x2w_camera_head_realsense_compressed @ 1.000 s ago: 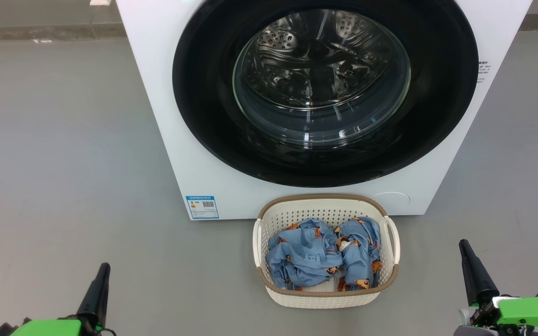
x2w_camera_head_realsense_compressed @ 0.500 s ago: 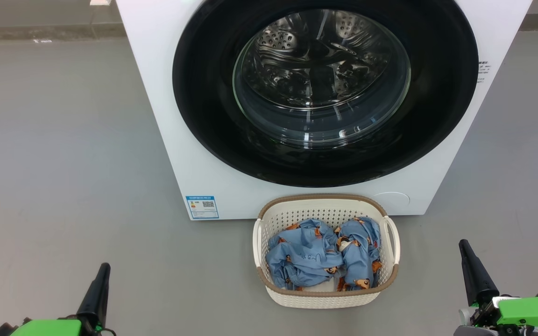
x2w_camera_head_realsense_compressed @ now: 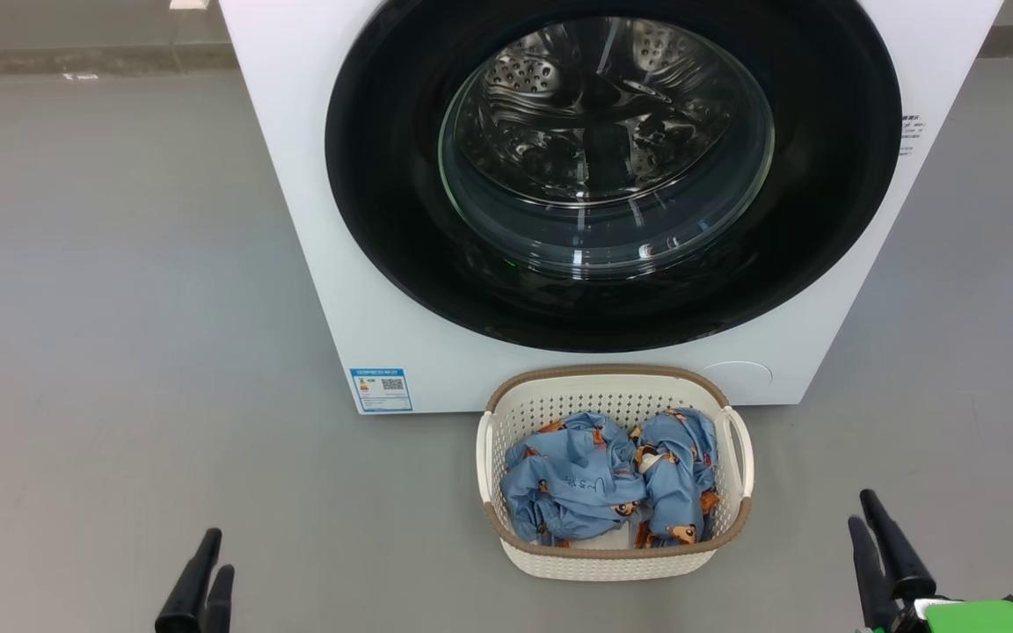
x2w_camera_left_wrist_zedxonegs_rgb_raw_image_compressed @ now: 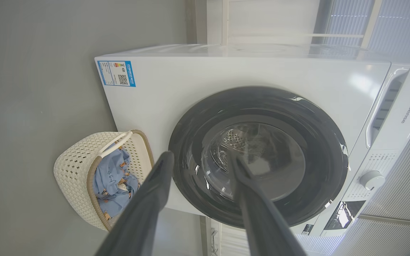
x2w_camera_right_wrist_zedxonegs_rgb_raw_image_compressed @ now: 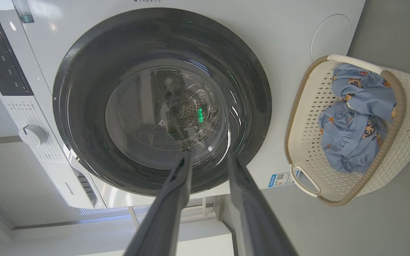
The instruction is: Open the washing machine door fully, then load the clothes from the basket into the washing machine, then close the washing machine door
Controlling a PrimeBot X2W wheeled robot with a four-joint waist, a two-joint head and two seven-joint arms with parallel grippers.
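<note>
- Head view: the large round glossy black washing machine door [x2w_camera_head_realsense_compressed: 612, 167], with its clear bulging glass window, sits shut on the big white front-loading washing machine [x2w_camera_head_realsense_compressed: 410, 352]. It lies ahead of and above both grippers.
- The small cream-white perforated plastic basket [x2w_camera_head_realsense_compressed: 612, 567] with a brown rim stands on the grey floor [x2w_camera_head_realsense_compressed: 120, 352], just in front of the machine's base. The light blue bear-print clothes [x2w_camera_head_realsense_compressed: 594, 483] are bunched inside it.
- Left gripper [x2w_camera_head_realsense_compressed: 214, 558]: low at lower left, jaws moderately apart, empty.
- Right gripper [x2w_camera_head_realsense_compressed: 861, 512]: lower right, jaws only narrowly apart, empty.
- Key relation: the door is offset toward the right gripper, so the right arm looks nearer its rim. The left gripper sits well outside the machine's left corner.
- The door is round, so it has no long axis. I can't tell the handle or hinge side.
- My read: opening hasn't begun, and the reach must pass above the basket.
</note>
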